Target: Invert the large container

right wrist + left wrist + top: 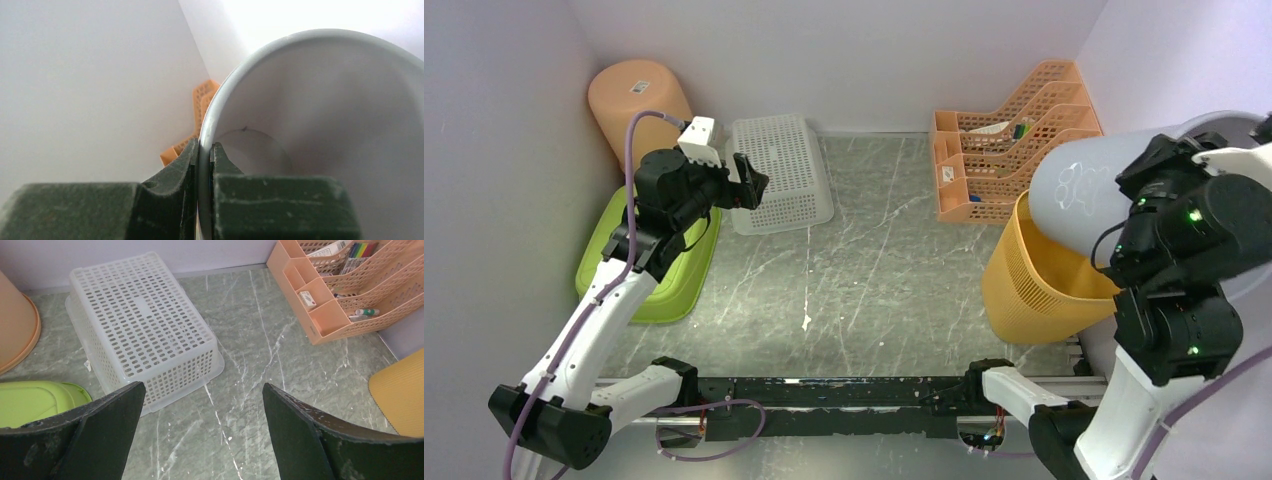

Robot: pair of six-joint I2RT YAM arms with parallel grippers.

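Note:
The large container [1079,195] is a pale grey bin. It hangs in the air at the right, tipped on its side, its closed base facing left above a yellow bin. My right gripper [1146,175] is shut on its rim. In the right wrist view the fingers [204,147] pinch the thin grey rim, and the bin's pale inside [320,115] fills the right half. My left gripper [754,182] is open and empty, held above the table at the back left. Its two black fingers [202,390] stand wide apart.
An upturned white mesh basket [779,172] [142,327] lies just beyond the left gripper. An orange bin [639,105] and a green tub [659,260] sit at the far left. A yellow perforated bin [1029,285] and an orange desk organiser [1009,135] stand at the right.

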